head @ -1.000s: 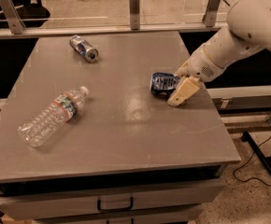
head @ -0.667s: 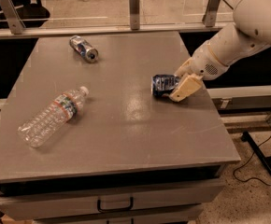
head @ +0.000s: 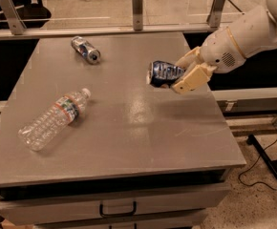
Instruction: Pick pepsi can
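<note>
The pepsi can point(head: 163, 72), dented, blue with white patches, lies on its side between my gripper's fingers at the right side of the grey table point(head: 129, 147). It hangs slightly above the tabletop, with a shadow under it. My gripper point(head: 177, 75) comes in from the right on the white arm point(head: 243, 39) and is shut on the can, one cream finger point(head: 188, 60) behind it and one in front.
A slim silver-and-dark-blue can point(head: 86, 49) lies at the back left. A clear plastic bottle point(head: 52, 120) lies at the front left. A glass rail with metal posts point(head: 137, 4) runs behind the table. A drawer handle point(head: 117, 209) is below the front edge.
The gripper has closed on the pepsi can and raised it a little off the table, shifting slightly toward the back. The bottle and the other can have not moved.
</note>
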Robot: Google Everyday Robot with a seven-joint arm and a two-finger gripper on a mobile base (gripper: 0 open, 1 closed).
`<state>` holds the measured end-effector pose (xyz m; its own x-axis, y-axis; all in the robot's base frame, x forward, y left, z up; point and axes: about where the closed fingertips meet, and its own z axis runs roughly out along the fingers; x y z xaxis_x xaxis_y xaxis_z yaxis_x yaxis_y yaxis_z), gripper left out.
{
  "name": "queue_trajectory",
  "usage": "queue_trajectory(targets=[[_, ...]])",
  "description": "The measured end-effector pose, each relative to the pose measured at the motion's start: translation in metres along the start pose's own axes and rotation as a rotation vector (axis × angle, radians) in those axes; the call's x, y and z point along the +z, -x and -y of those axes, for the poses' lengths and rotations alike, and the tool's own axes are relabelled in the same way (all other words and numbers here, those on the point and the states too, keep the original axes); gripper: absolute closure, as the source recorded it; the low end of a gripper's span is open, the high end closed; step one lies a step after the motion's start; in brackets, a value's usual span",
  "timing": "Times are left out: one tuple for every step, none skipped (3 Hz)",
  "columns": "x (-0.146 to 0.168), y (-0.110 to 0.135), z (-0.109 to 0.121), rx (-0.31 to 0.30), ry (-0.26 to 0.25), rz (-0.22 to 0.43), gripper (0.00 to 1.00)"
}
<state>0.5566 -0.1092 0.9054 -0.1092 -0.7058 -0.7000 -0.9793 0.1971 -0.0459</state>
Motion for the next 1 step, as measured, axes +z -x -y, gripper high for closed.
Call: queue_trajectory(targets=[[0.0001, 0.0064, -0.0029, 0.004, 0.011, 0.024, 1.00]])
